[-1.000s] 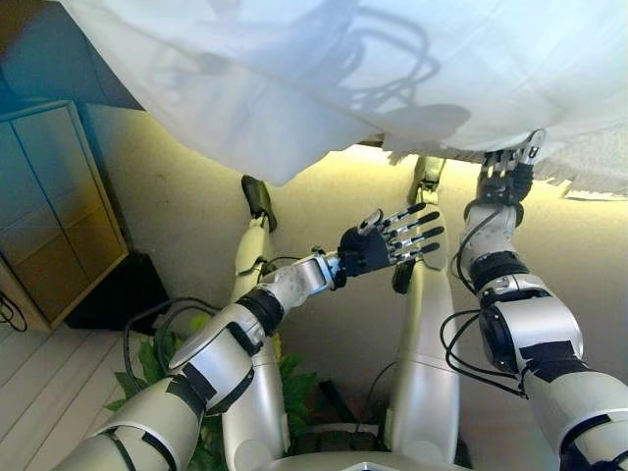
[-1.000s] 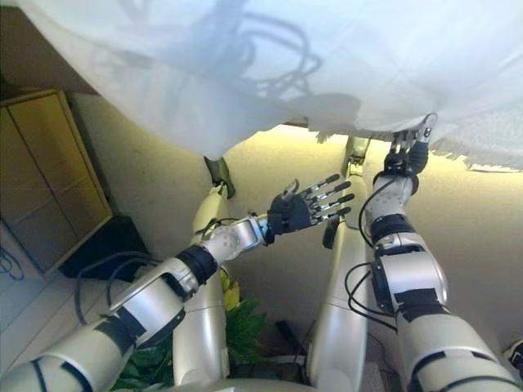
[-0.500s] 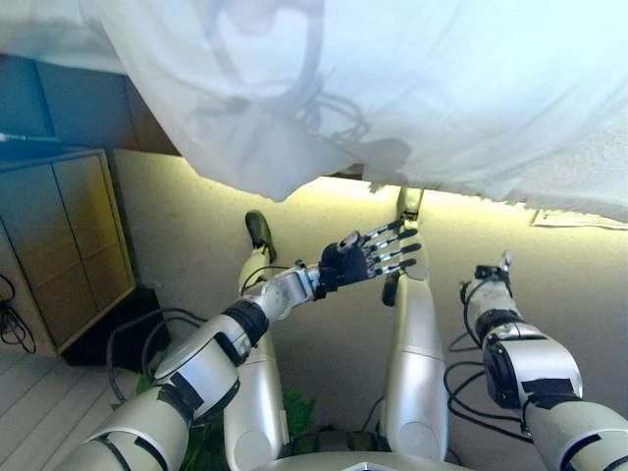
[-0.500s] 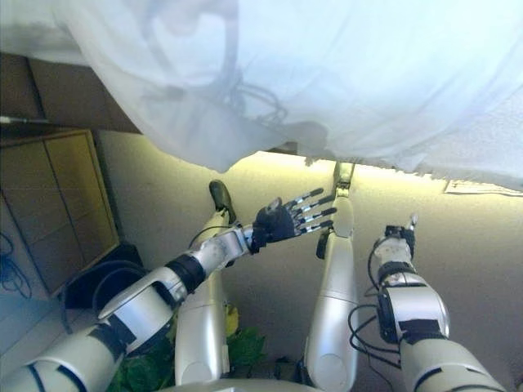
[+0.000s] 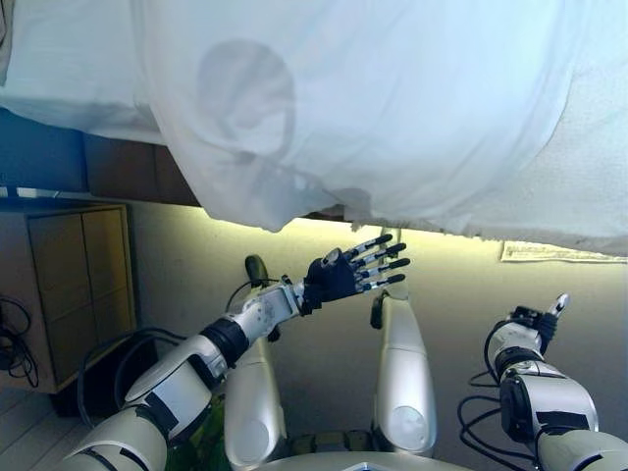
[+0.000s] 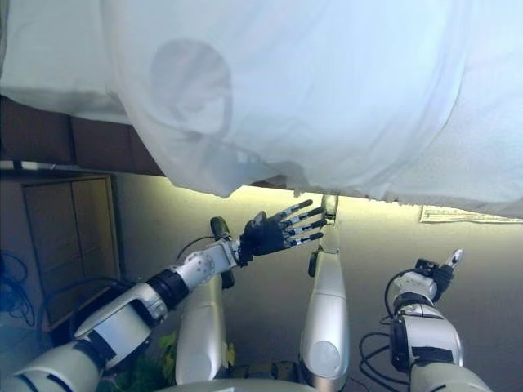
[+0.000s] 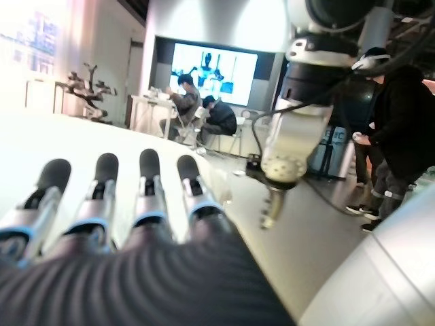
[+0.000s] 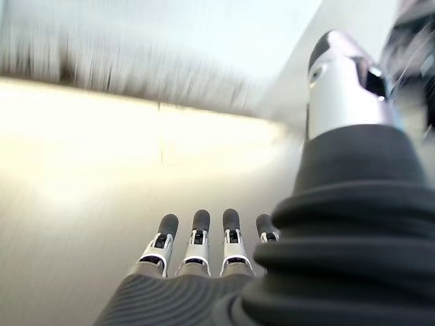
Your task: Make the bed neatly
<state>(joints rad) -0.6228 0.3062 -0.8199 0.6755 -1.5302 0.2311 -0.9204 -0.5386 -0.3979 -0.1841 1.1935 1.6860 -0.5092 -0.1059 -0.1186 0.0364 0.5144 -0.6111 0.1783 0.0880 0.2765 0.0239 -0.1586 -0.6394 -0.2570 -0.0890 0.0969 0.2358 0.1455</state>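
A white bed sheet (image 5: 392, 98) fills the upper part of both eye views, and its loose edge hangs down over the side of the bed. My left hand (image 5: 339, 278) is held out just below that edge with its fingers (image 7: 102, 197) straight and spread, touching nothing. My right hand (image 5: 535, 322) is low at the right, well clear of the sheet. Its wrist view shows straight fingers (image 8: 197, 244) over bare floor, holding nothing.
A dark bed frame (image 5: 128, 172) shows under the sheet at the left, above a wooden cabinet (image 5: 78, 275). A textured white blanket (image 5: 599, 147) lies at the right edge. A pale strip (image 5: 559, 253) lies on the floor. People (image 7: 401, 115) and a screen (image 7: 214, 64) stand far off.
My right hand has come off the sheet's edge and moved up and away. The camera has tilted, showing more of the sheet. My left hand stays open in mid-air.
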